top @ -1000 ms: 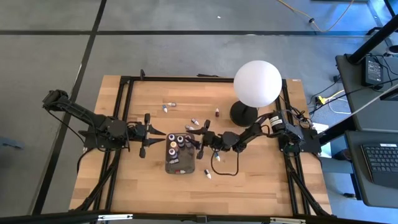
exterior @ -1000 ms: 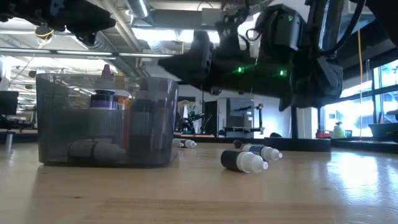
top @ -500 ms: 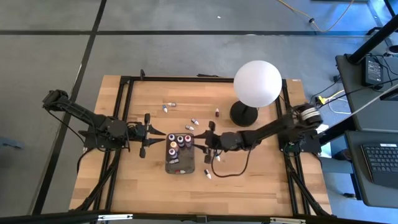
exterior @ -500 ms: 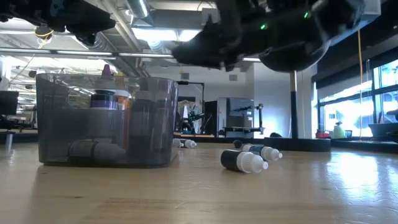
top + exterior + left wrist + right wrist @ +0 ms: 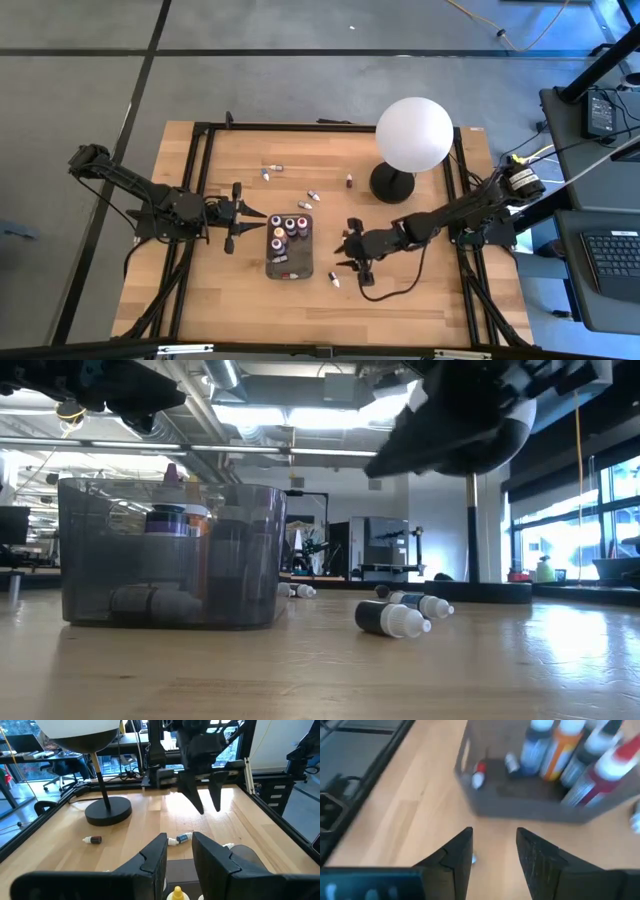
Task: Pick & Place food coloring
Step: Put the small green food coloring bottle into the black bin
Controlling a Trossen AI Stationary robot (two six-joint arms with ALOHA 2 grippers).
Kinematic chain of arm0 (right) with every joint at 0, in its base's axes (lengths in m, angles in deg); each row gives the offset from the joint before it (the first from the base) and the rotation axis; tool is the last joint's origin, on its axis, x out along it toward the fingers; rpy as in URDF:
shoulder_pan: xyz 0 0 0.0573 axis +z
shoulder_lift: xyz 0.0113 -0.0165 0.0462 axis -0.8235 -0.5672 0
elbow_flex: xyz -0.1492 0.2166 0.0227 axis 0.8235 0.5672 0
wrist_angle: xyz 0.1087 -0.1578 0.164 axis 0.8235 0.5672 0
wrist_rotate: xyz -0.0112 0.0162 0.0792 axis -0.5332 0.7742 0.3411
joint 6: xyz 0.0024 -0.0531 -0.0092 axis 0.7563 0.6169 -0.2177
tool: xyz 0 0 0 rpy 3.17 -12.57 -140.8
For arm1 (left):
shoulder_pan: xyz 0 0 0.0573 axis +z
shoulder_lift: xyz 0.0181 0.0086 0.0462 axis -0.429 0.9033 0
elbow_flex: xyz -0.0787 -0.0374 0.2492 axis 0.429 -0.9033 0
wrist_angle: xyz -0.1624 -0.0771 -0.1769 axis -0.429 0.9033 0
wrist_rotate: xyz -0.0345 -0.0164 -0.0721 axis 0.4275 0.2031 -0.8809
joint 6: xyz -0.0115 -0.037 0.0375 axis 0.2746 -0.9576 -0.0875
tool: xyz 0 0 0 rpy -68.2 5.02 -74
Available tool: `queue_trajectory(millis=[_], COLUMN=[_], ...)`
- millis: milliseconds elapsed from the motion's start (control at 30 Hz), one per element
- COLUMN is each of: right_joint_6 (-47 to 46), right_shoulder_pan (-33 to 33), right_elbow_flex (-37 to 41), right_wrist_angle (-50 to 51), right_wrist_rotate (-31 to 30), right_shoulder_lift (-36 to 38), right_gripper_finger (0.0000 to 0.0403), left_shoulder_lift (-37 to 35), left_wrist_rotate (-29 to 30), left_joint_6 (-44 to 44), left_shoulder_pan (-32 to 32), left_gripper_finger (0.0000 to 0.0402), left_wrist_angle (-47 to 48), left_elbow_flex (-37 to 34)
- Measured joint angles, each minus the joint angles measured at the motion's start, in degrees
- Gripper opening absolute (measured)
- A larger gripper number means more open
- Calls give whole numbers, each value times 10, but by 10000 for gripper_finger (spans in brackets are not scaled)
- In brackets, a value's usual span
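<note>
The dark grey tray [image 5: 288,262] holds several upright food coloring bottles [image 5: 284,228], and a few more lie flat inside it [image 5: 479,776]. Loose bottles lie on their sides on the wood: one near the tray's right near corner [image 5: 334,280], others beyond the tray [image 5: 309,200] and two in the low view [image 5: 392,618]. My right gripper [image 5: 347,246] hovers open just right of the tray with nothing between its fingers [image 5: 494,845]. My left gripper [image 5: 232,216] waits open left of the tray [image 5: 179,852].
The white globe lamp [image 5: 413,134] stands on its black base [image 5: 392,182] at the far right, behind my right arm. More small bottles lie near the far edge [image 5: 268,170]. A black frame [image 5: 200,200] borders the wood. Bare wood lies toward the near edge [image 5: 300,315].
My right gripper has drawn back from above the tray's right side, moving toward the table's right and near edges, and now hovers beside the tray. The bottles and the tray have kept their places.
</note>
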Motion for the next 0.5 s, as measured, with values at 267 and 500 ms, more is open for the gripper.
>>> queue_trajectory(millis=[267,500], right_joint_6=[-35,-168], right_shoulder_pan=[28,28], right_elbow_flex=[0,0], right_wrist_angle=[-13,-9], right_wrist_rotate=[59,58], right_shoulder_lift=[-45,-77], right_gripper_finger=[154,154], left_shoulder_lift=[0,0], left_wrist_rotate=[6,9], left_joint_6=[0,0], left_shoulder_pan=[0,0], left_gripper_finger=[89,88], left_wrist_angle=[2,2], left_elbow_flex=[0,0])
